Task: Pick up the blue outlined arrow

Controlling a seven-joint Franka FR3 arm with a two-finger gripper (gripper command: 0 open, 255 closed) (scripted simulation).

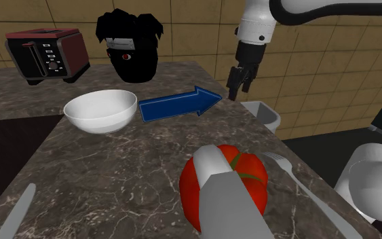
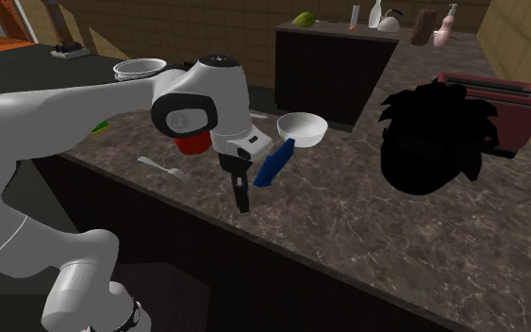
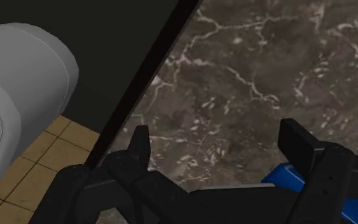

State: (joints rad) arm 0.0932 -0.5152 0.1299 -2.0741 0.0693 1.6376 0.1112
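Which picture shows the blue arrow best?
The shoulder view: the whole blue arrow lies beside the white bowl. The second exterior view shows it partly behind the arm; the wrist view catches a corner by the pincer.

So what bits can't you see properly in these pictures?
1. Arrow, wrist view: mostly behind the gripper; one blue corner shows.
2. Red round thing, shoulder view: a grey object covers its middle.
3. Knife, shoulder view: cut off by the bottom edge.

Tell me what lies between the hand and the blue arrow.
Nothing but bare marble counter: in the shoulder view the hand hangs just off the tip of the blue arrow, no object between.
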